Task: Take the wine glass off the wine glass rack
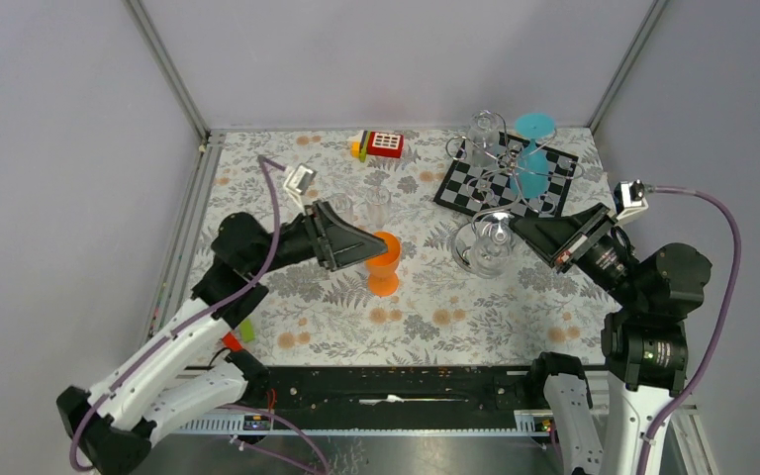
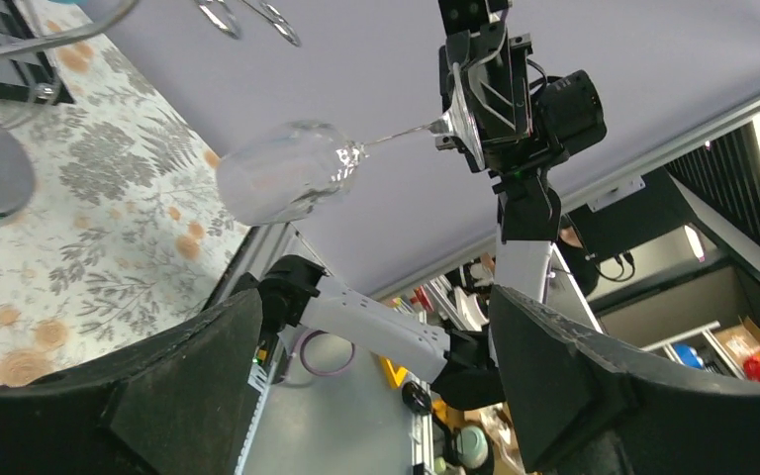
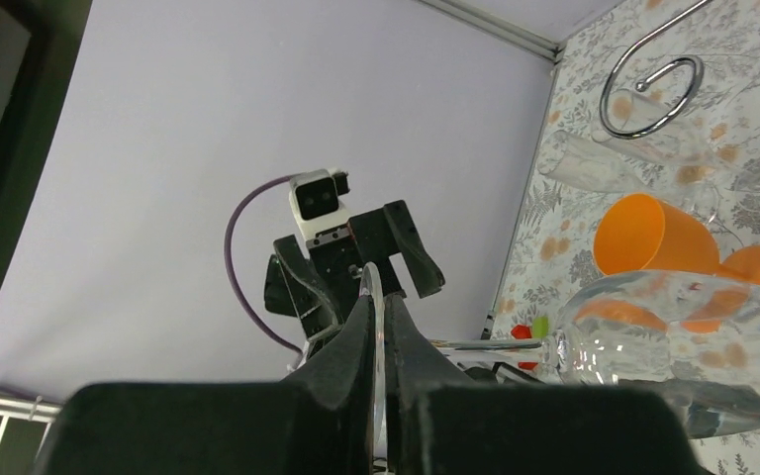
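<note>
The right fingers (image 3: 376, 302) are clamping together on the thin round foot of the wine glass (image 2: 287, 183), holding it up off the tabletop (image 1: 426, 317) with the stem roughly upright and the bowl hanging down. The glass is hanging free of the wine glass rack (image 1: 515, 174), whose curled chrome arms are standing just beyond the right fingers over a black-and-white checkered board (image 1: 554, 193); a teal glass (image 1: 534, 134) and another clear glass (image 1: 485, 129) are sitting up among those arms. The left fingers (image 2: 374, 307) are standing wide apart with nothing between them, facing the held glass across a gap, and an orange cup (image 1: 384, 259) is sitting just beside their tips. Two small clear glasses (image 1: 341, 208) are standing a little beyond them. The tabletop is wearing a pale cloth printed with grey leaves and orange blossoms. Plain lilac-grey walls on aluminium posts are closing in the back and both sides. A red and yellow toy (image 1: 381, 145) is lying near the back wall.
</note>
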### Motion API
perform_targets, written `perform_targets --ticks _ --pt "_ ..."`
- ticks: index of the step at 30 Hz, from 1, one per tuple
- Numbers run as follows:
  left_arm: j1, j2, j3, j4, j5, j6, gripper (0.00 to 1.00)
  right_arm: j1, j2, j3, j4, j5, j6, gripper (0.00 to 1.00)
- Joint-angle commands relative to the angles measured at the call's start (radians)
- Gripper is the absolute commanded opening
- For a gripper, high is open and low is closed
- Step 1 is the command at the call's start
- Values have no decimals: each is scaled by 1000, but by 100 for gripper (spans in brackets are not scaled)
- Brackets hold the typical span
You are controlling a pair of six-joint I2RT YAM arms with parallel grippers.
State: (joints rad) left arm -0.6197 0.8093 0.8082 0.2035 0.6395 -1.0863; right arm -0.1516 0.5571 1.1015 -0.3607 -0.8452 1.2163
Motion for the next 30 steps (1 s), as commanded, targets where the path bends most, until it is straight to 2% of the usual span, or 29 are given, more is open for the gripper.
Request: perform_targets --ticks 1,6,12,20,26,30 --pt "-99 101 162 54 -51 65 89 26 -7 8 116 -41 27 0" --pt "-190 218 266 72 -116 67 88 62 -19 -10 120 -29 20 0" --pt "-278 353 438 -73 -183 106 75 89 -27 -48 116 -29 7 0" --pt "-343 482 491 -51 -168 37 57 99 -36 -120 172 -33 29 0" --pt "-357 510 493 -25 -153 10 50 103 -34 -154 221 -35 46 0" --pt "-360 530 483 14 -121 -28 29 106 -32 -170 259 -45 49 0"
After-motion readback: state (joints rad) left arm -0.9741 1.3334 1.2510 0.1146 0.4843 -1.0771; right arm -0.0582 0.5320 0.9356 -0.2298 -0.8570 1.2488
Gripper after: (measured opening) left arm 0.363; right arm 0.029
